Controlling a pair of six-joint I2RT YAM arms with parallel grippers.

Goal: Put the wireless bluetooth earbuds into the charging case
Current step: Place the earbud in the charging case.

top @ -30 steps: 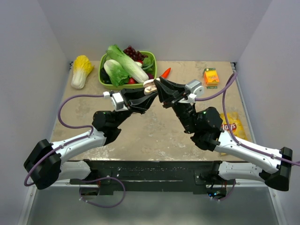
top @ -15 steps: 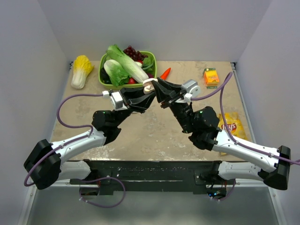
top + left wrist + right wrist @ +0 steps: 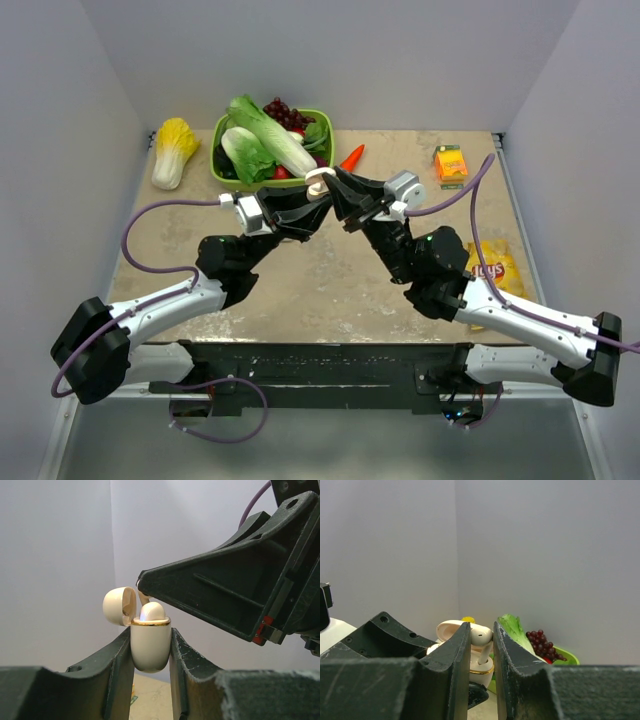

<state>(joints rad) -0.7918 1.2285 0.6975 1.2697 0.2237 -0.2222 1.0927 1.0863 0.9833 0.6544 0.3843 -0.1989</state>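
My left gripper [image 3: 150, 641] is shut on the charging case [image 3: 150, 645], a cream-white case with a gold rim, held upright above the table with its lid [image 3: 120, 605] open. A rounded white earbud top [image 3: 153, 611] shows in the case mouth. My right gripper [image 3: 481, 632] is shut on an earbud [image 3: 482, 636] directly over the case [image 3: 482, 665], with the stem pointing down into the opening. In the top view both grippers meet at the case [image 3: 318, 182] just in front of the basket.
A green basket [image 3: 322, 120] with lettuce and grapes stands right behind the grippers. A carrot [image 3: 352, 155] lies beside it. A napa cabbage [image 3: 174, 150] is at the back left, an orange carton [image 3: 451, 162] at the back right, and a chips bag [image 3: 497, 268] at the right edge.
My right gripper has moved a little to the left, bringing the earbud over the case mouth. The left arm has held still.
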